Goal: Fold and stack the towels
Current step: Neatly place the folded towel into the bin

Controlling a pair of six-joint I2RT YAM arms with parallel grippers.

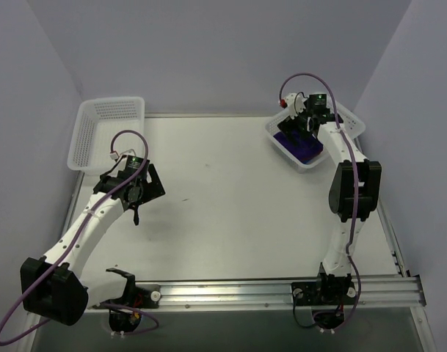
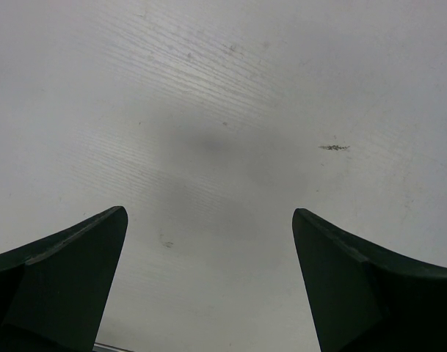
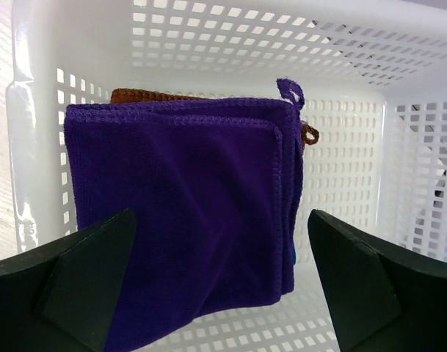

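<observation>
A folded purple towel lies on top of a stack inside a white perforated basket at the back right of the table; it also shows in the top view. A brown towel edge and a sliver of blue towel peek out beneath it. My right gripper hovers open above the purple towel, holding nothing; it shows in the top view over the basket. My left gripper is open and empty above bare table; it shows at the left in the top view.
A second white perforated basket stands at the back left, with nothing visible in it. The white table lies between the arms. A metal rail runs along the near edge. Grey walls enclose the back and sides.
</observation>
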